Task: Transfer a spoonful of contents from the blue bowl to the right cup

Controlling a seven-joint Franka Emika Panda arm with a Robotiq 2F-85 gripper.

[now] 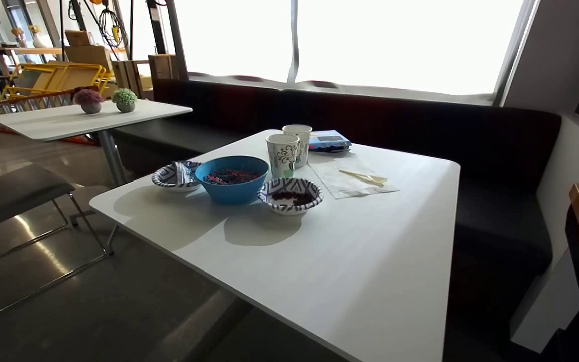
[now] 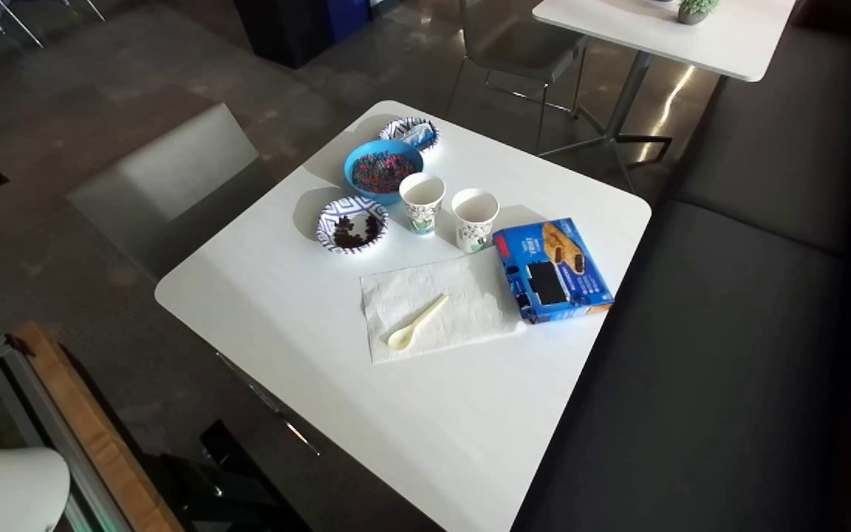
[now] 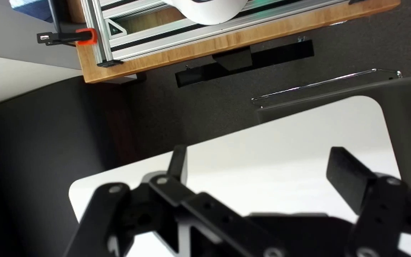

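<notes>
Blue plastic, by the look of it, makes the bowl (image 1: 231, 195), which sits on the counter (image 1: 370, 251) with red and dark bits (image 2: 386, 174) lying in it. Just beside the bowl stands the near cup (image 2: 423, 217); the far cup (image 2: 473, 234), a little farther from the bowl, is probably the right one meant. On opposite sides of the bowl are the dish of dark pieces (image 2: 327, 222) and the dish with something silvery (image 1: 164, 177). Well apart from the bowl, the spoon (image 2: 419, 321) lies on the napkin (image 2: 470, 295), no bits in sight on it; the box (image 2: 555, 270) is also well away from the bowl.

In the wrist view the tool (image 3: 259, 166) holds nothing: its fingers (image 3: 348, 178) stand wide apart, counter showing through the gap, and the bowl is outside that view.

As for progress, the transfer looks not yet begun, though the bottoms of both cups are hidden, so what they hold cannot be told. If so, everything is left: picking up the spoon, bringing it to the bowl, scooping some bits, carrying them level to the far cup and tipping them in.
</notes>
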